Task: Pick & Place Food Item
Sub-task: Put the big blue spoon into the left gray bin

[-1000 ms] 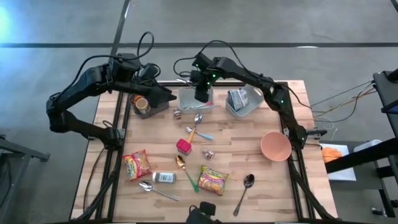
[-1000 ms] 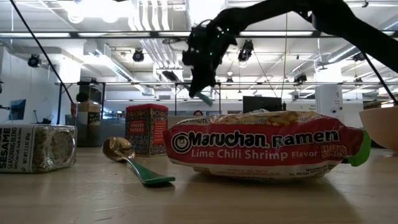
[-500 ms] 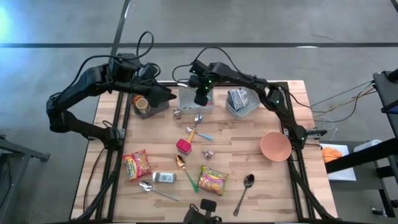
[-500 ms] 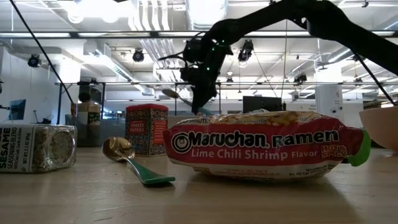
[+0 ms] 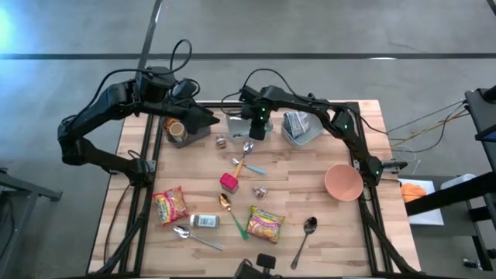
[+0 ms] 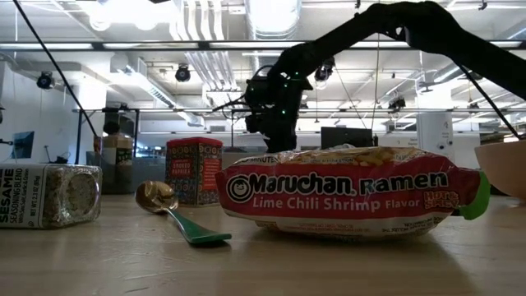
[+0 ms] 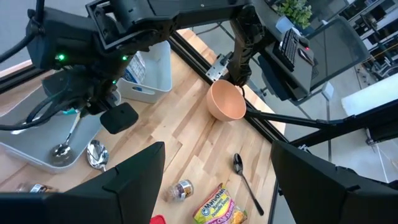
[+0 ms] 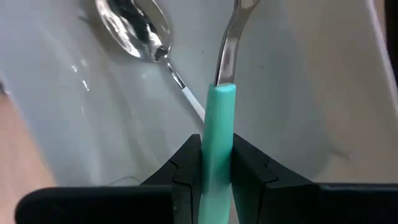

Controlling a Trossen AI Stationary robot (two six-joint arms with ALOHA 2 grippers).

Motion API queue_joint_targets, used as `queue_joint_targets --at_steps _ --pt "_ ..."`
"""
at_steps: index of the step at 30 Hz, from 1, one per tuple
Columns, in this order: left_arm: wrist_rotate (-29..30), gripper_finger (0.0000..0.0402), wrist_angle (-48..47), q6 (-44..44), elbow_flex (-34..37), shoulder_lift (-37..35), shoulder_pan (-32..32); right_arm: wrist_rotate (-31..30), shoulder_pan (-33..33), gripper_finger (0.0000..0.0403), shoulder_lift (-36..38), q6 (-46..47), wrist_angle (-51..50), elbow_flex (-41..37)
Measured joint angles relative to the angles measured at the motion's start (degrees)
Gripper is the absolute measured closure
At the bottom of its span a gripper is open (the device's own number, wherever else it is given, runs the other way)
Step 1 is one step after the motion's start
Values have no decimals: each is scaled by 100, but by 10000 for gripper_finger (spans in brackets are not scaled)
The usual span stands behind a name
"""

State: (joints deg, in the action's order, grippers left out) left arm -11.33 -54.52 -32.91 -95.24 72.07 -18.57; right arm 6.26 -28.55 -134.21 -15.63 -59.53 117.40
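- We see the right gripper (image 8: 216,163) clenched on a spoon (image 8: 219,118) by its teal handle, low over the grey tray (image 5: 237,126) at the table's (image 5: 341,225) far side.
- A second spoon (image 8: 134,30) lies in that tray.
- Our left gripper (image 7: 214,177) hangs released near the cup (image 5: 176,129).
- The ramen pack (image 5: 265,224) lies near the front edge.

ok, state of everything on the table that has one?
right hand: shut on teal-handled spoon, over grey tray
left hand: open, empty, at the table's rear left
pink bowl: upright, empty
sesame jar: on its side
ramen pack: lying flat, sealed
red can: upright
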Motion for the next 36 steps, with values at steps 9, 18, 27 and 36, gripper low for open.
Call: queue_joint_targets --at_steps 9,18,27,36 --pt "-1 105 -2 -15 0 0 0 186 69 352 2 -78 -9 -22" --pt "-2 105 -4 -17 0 0 11 168 67 352 7 -159 -8 -113" --pt "-3 105 -7 -17 0 0 11 122 67 352 7 -108 -20 -150" --pt "-22 105 -9 -24 0 0 11 109 93 271 7 65 -21 -159"
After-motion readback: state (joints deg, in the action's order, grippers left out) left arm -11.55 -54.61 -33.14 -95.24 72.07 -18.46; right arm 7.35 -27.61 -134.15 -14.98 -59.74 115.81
